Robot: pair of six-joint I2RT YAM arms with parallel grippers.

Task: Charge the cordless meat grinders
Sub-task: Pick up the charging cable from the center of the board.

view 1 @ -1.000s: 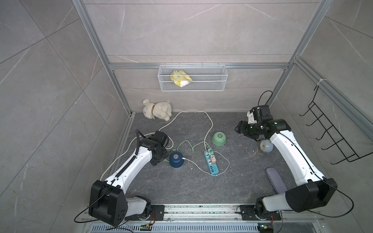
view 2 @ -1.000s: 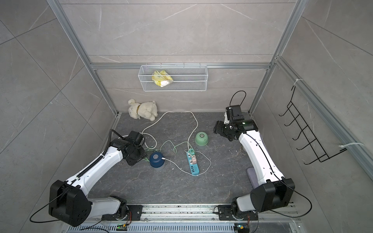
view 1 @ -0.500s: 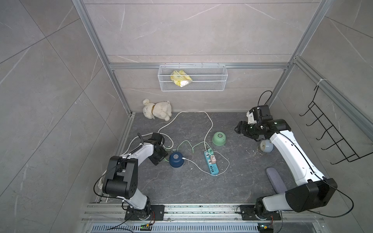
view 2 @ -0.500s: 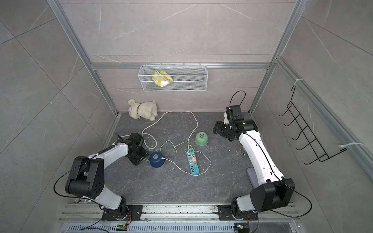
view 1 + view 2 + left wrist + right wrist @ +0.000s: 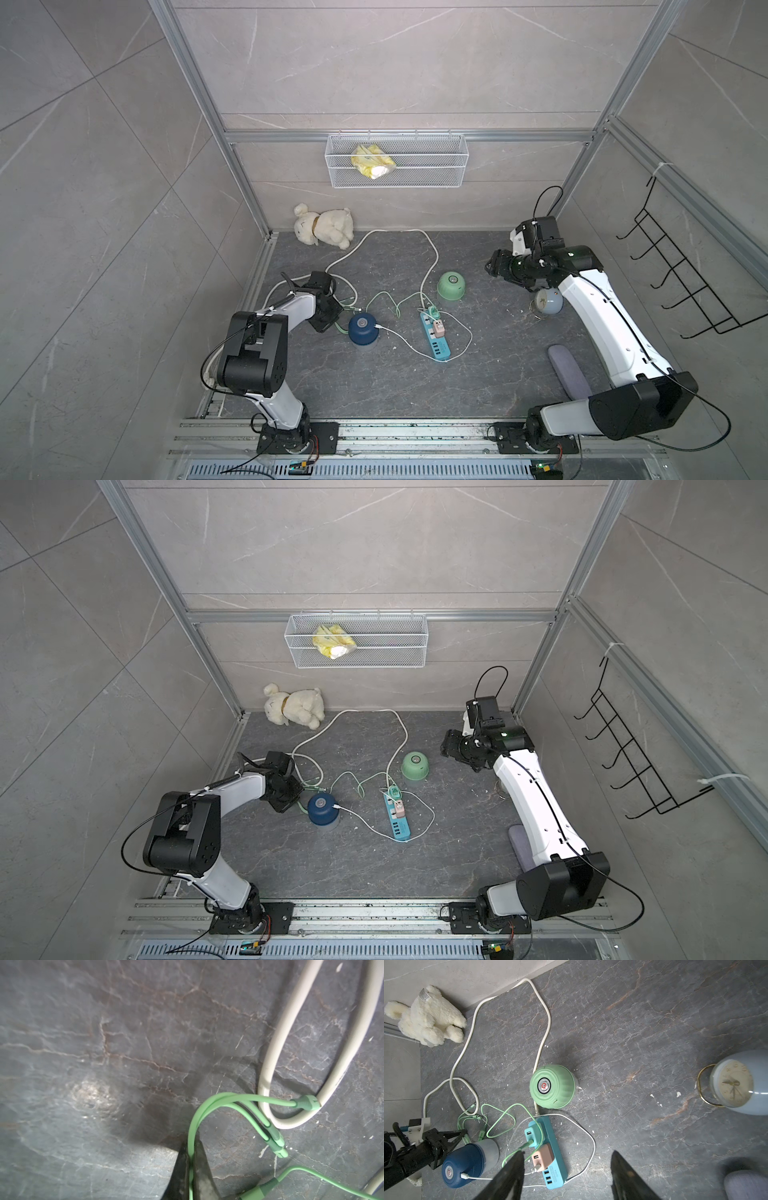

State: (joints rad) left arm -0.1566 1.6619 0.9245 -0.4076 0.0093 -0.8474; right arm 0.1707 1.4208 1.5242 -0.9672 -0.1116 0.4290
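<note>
Left gripper (image 5: 191, 1145) is pinched shut on the green cable (image 5: 209, 1103) just behind its loose plugs (image 5: 278, 1147), probably to carry one to the mint grinder (image 5: 451, 285), which stands apparently unplugged near the power strip (image 5: 435, 341); the navy grinder (image 5: 362, 328) already takes a white lead (image 5: 477, 1178); right gripper (image 5: 567, 1153) hangs wide apart, empty

Floor (image 5: 654, 1022): dark grey slate, pale and rust veining. Walls (image 5: 374, 62): light grey, thin white veins. Navy grinder (image 5: 363, 328): dark blue dome, clear base, silver button. Mint grinder (image 5: 552, 1086): pale green, ribbed, silver button with red power mark. Strip (image 5: 556, 1174): turquoise, bearing teal plug (image 5: 532, 1132) and pink plug (image 5: 542, 1157). Cable (image 5: 192, 1130): light green, darker green ends. Cord (image 5: 274, 1047): cream. Plush (image 5: 324, 226), far left corner: cream. Clock (image 5: 737, 1082): blue-grey, cream face, gold ring. Basket (image 5: 432, 170): white mesh; packet (image 5: 372, 160) yellow. Rack (image 5: 685, 262): black.
</note>
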